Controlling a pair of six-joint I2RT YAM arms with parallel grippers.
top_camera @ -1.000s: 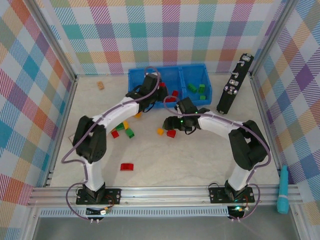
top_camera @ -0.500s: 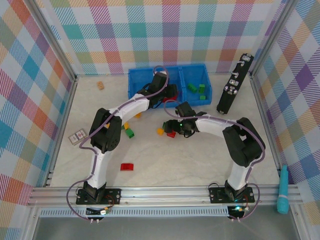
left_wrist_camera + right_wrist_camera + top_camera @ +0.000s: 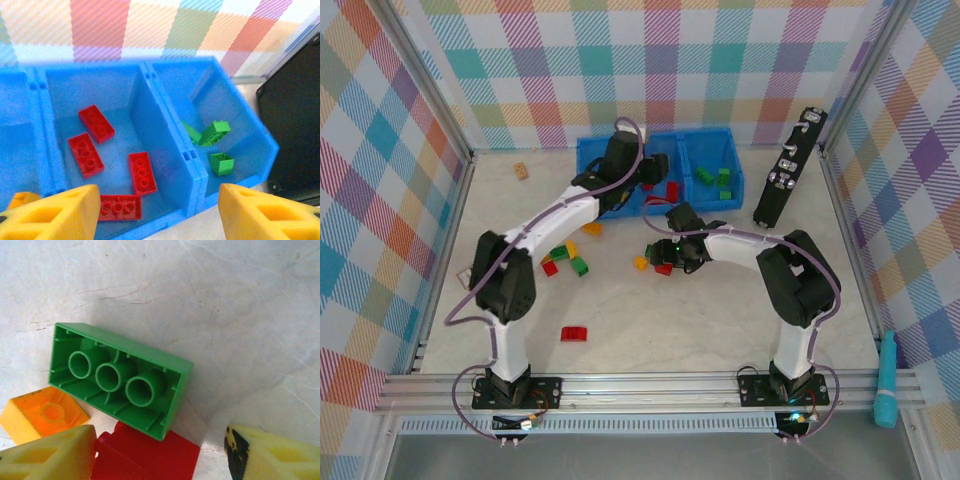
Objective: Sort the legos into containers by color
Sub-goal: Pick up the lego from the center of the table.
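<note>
Risk sits first at the right gripper point(image 3: 160, 442), low over a tight cluster on the table point(image 3: 240, 300). A red brick point(image 3: 150, 457) lies between its fingers point(image 3: 50, 455). A green brick point(image 3: 120, 377), hollow side up, overlaps the red one's far edge, and an orange brick point(image 3: 42, 415) lies just beside one finger. We judge that a squeeze here could drag the green brick along with the red, or nudge the orange aside, so two colours might travel together and land in one compartment. An off-centre grip could also let the red brick twist out.

Farther off, the left gripper point(image 3: 157, 200) hangs over the near wall of the bin point(image 3: 165, 145). We judge that a careless dip or pull-back could clip that wall or the divider and shove the bin.

Right gripper: spread wider than the red brick and not clamped. We cannot tell whether a finger touches the brick.

Left gripper: spread wide, empty, touching nothing that we can see.

Nearest the arm bases, a lone brick point(image 3: 574, 333), red, lies well apart from the rest. Beyond it, a loose group point(image 3: 565, 258) of red, green and yellow waits on the table. In the bin, four sorted reds point(image 3: 86, 155) lie in the middle compartment and the sorted greens point(image 3: 221, 164) in the right one.
</note>
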